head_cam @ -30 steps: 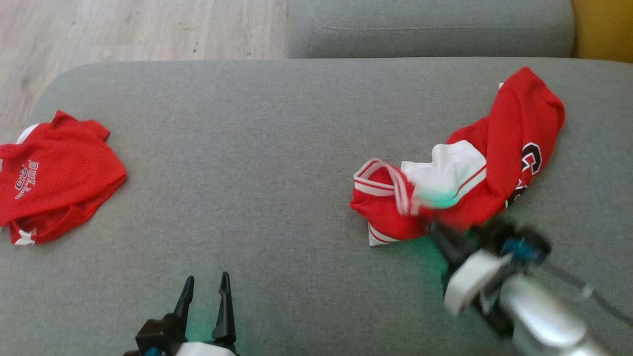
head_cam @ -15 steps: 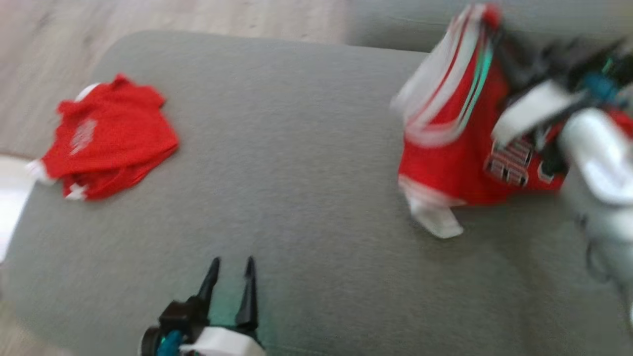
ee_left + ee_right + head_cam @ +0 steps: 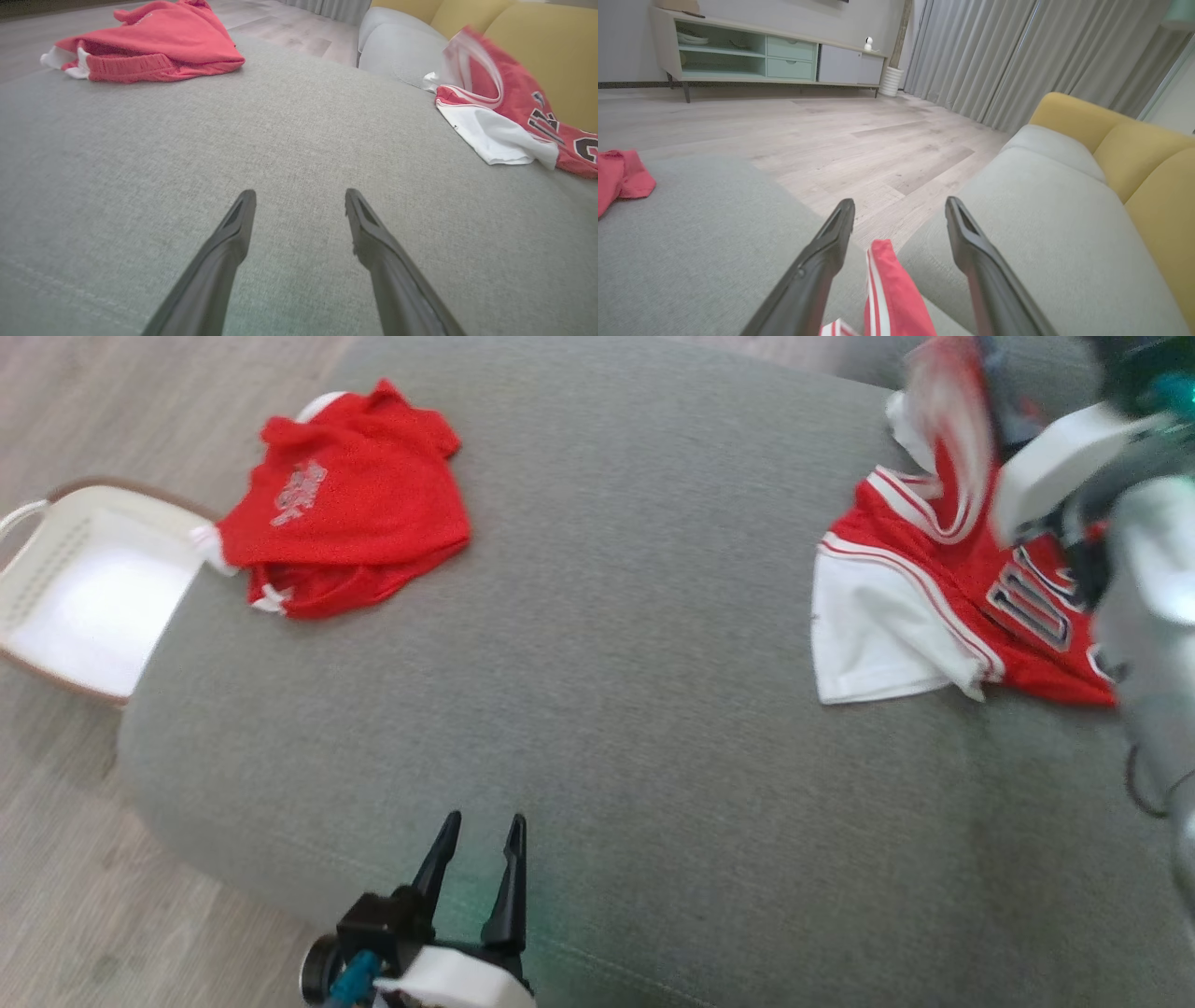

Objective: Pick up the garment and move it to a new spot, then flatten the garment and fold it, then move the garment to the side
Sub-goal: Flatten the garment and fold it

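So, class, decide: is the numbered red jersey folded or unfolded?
Unfolded. The jersey lies rumpled on the cushion, with its white panel spread flat and one striped edge raised and blurred.

Grey seat cushion (image 3: 607,663), broad, with rounded corners. Red shirt (image 3: 350,509) with pale lettering, folded, near the cushion's far left corner. White perforated basket (image 3: 42,574) with a brown rim, on the floor just beside that corner. Pale wood-plank floor (image 3: 56,859). Yellow sofa backrests (image 3: 1134,149) behind a second grey cushion (image 3: 1041,210). Grey pleated curtains (image 3: 994,56). Low cabinet (image 3: 761,58) with mint drawers and open shelves. White ribbed pot (image 3: 892,81) beside it.
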You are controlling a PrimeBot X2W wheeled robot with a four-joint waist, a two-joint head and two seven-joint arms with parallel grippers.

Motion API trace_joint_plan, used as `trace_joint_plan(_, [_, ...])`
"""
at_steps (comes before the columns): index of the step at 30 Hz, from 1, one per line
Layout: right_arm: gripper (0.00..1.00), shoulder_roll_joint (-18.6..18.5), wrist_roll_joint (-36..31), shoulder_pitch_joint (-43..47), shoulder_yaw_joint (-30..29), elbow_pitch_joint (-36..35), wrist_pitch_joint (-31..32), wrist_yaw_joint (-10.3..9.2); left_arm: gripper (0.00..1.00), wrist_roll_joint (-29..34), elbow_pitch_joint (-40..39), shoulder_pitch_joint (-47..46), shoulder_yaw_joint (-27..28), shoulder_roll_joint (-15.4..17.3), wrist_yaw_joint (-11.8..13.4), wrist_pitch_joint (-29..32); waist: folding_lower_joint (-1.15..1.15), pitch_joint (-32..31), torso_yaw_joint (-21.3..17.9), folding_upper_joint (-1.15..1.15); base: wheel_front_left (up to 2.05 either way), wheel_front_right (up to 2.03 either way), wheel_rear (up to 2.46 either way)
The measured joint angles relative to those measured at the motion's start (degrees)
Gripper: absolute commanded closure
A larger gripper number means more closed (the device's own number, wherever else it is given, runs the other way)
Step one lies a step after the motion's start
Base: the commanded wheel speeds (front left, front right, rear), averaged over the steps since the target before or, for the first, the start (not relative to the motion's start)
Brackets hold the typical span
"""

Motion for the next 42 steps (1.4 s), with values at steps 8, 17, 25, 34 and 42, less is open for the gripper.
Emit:
trace_joint_plan(8, [0.00, 2.7, 3.3, 9.9, -3.9, -9.3, 0.0, 0.00, 0.00, 0.2, -1.1, -3.8, 0.2, 0.0, 0.1, 0.0, -0.02, 0.3, -7.4, 0.00, 0.00, 0.00, 0.00])
trace_joint_plan(17, [0.00, 6.2, 6.3, 31.4, -11.7, -23.0, 0.0, 0.00, 0.00, 0.4, 0.8, -8.8, 0.2, 0.0, -1.1, 0.0, -0.02, -0.3, -20.2, 0.00, 0.00, 0.00, 0.00])
trace_joint_plan(25, [0.00, 7.7, 6.3, 38.6, -14.2, -30.6, 0.0, 0.00, 0.00, 0.5, 4.5, -12.0, 0.2, 0.0, -2.5, 0.0, -0.02, -0.1, -28.8, 0.00, 0.00, 0.00, 0.00])
trace_joint_plan(34, [0.00, 10.0, 6.6, 41.4, -13.5, -34.2, 0.0, 0.00, 0.00, 1.0, 10.9, -16.9, 3.7, -0.3, -2.1, 0.0, -0.02, 3.0, -38.2, 0.00, 0.00, 0.00, 0.00])
trace_joint_plan(42, [0.00, 10.7, 7.1, 41.4, -13.6, -35.1, 0.0, 0.00, 0.00, 3.7, 16.7, -20.2, 6.8, -0.3, -0.4, -0.4, -0.02, 6.4, -42.3, 0.00, 0.00, 0.00, 0.00])
